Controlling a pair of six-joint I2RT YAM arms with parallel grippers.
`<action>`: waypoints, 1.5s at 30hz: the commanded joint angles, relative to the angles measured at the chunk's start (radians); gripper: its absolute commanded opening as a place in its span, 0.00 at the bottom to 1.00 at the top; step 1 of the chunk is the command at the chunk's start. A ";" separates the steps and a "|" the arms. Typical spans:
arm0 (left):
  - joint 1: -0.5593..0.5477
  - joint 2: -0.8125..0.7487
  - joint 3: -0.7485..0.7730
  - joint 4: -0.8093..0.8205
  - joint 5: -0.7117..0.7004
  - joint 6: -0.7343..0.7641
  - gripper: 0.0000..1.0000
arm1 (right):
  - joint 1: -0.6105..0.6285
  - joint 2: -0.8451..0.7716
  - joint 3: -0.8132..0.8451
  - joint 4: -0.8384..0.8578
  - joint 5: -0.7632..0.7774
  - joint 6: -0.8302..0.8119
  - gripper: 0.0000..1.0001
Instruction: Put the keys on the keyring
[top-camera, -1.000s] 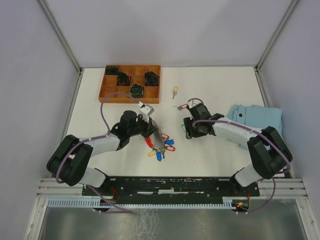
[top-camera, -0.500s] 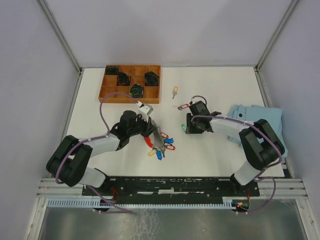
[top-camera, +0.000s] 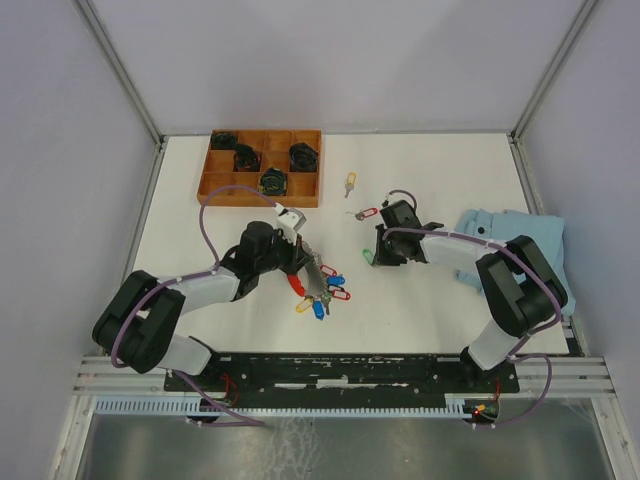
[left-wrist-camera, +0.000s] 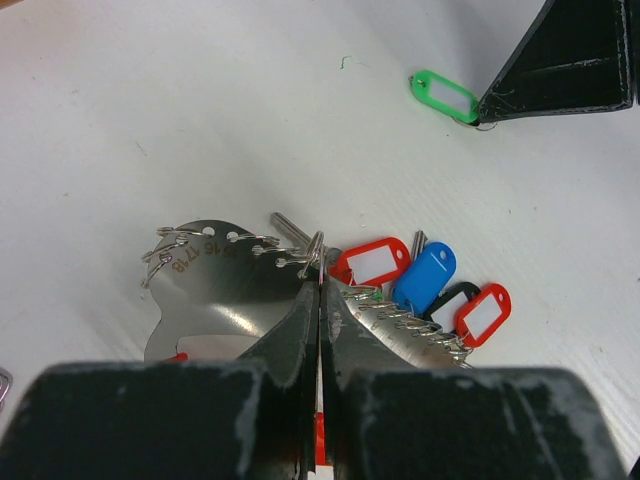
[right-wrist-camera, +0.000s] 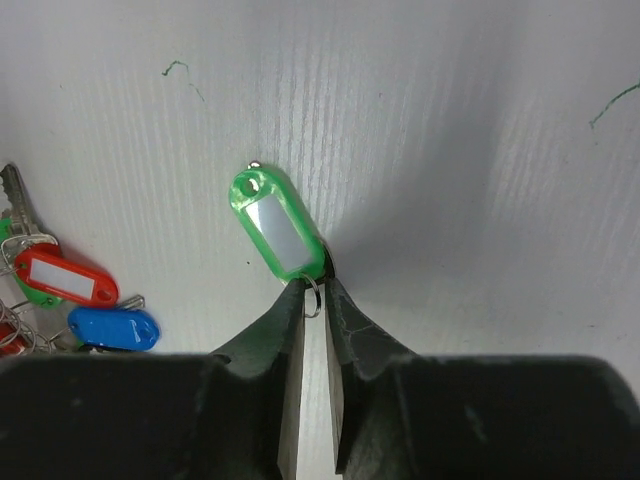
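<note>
Currently clamping the keyring (left-wrist-camera: 215, 275) w/ left gripper (left-wrist-camera: 320, 285), shut tight on the edge of its thin metal plate, low over the table (top-camera: 440, 170) approx. midway between both arms. Also nipping w/ right gripper (right-wrist-camera: 313, 290): closed to a sliver on the small wire loop at the end of the green-tag key (right-wrist-camera: 277, 224), lying flat on the table just right of the bunch, not touching it. Can't tell if the key blade itself is caught; hidden under the fingers. Leaving red-tag key (top-camera: 366, 212) and yellow-tag key (top-camera: 349, 181) loose further back, well apart from the bunch.

Handling, as a judgement: v. light, rigid, smooth plastic and wire, so prob. slippery and apt to swivel about the loop. Best gripped at loop or key head, not on the glossy tag; expect the tag to dangle once lifted. Expect the bunch to be floppy, heavier, swinging off its beaded band; hold by the stiff plate to keep the opening steady. Needs fine alignment for threading; risks dropping the key.
</note>
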 joint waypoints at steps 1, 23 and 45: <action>0.003 0.001 0.042 0.036 0.007 0.016 0.03 | -0.007 -0.003 0.029 0.027 -0.039 0.015 0.18; 0.000 0.004 0.053 0.053 0.164 0.053 0.03 | 0.037 -0.300 -0.044 -0.036 -0.083 -0.343 0.01; -0.050 -0.012 0.044 0.060 0.176 0.116 0.03 | 0.063 -0.147 -0.081 0.249 -0.052 -0.318 0.01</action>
